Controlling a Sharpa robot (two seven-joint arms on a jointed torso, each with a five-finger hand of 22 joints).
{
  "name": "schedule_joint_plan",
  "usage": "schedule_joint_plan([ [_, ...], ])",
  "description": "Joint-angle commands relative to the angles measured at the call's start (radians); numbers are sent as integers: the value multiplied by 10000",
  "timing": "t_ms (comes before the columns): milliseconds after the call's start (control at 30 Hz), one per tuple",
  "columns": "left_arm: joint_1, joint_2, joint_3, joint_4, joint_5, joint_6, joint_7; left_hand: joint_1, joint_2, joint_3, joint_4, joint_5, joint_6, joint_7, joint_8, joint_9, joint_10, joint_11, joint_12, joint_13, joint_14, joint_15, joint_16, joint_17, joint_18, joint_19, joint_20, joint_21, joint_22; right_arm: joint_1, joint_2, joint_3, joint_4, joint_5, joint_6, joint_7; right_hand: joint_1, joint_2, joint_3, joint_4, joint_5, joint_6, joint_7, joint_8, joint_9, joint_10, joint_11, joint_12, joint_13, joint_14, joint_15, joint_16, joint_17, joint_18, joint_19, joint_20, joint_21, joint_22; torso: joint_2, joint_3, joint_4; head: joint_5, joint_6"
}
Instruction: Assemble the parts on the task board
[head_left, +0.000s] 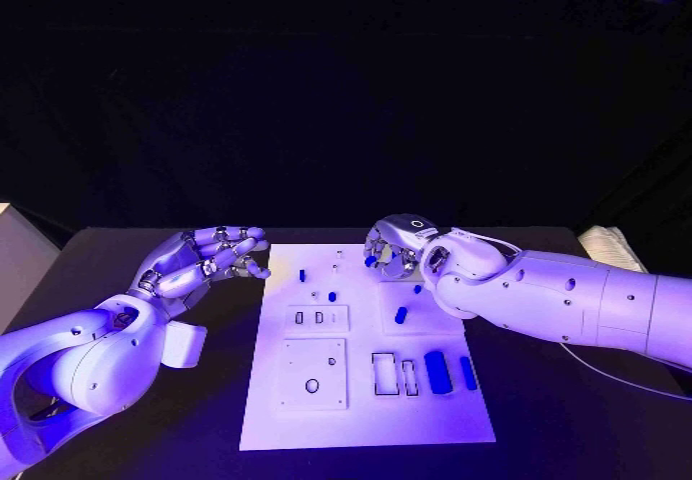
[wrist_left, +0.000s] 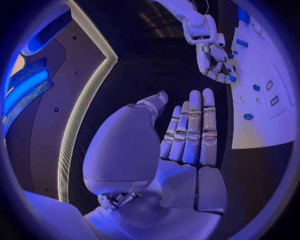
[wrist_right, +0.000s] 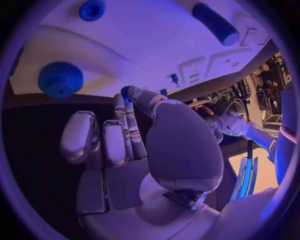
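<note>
The left hand (head_left: 202, 262) hovers over the black table (head_left: 130, 250) just off the left edge of the task board (head_left: 368, 420), near its far corner. Its fingers (wrist_left: 190, 130) lie nearly straight and side by side with the thumb set apart, and nothing is in its palm, so it is free and unclenched.

The white task board lies in the middle of the table. On its left half sit two raised square plates, the farther one (head_left: 317, 318) with two small slots and the nearer one (head_left: 313, 372) with an oval hole. Small blue parts stand farther back: a thin peg (head_left: 303, 274) and a short stub (head_left: 332, 296). To the right of the plates are two rectangular outlines (head_left: 385, 373), then a blue block (head_left: 437, 371) and a narrower blue bar (head_left: 469, 372) lying flat. Another blue piece (head_left: 401, 315) lies near the board's right middle.

The right hand (head_left: 392, 250) hangs over the board's far right area, fingers curled downward. It pinches a small blue knurled part (wrist_right: 127, 92) at its fingertips. In the right wrist view, a larger blue ridged knob (wrist_right: 60, 79) and a blue cylinder (wrist_right: 215, 23) rest on the board beyond the fingers.
</note>
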Motion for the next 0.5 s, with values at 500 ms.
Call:
schedule_joint_plan([
  [500, 17, 89, 9, -20, 35, 274, -22, -69, -8, 51, -18, -1, -47, 73, -43, -18, -69, 32, -48, -5, -78, 5, 60, 21, -37, -95, 24, 54, 23, 13, 1418, 38, -1215, -281, -946, -732, -31, 302, -121, 74, -103, -127, -6, 96, 606, 345, -306, -119, 158, 253, -50, 2, -117, -190, 74, -35, 347, 421, 56, -14, 91, -3, -26],
])
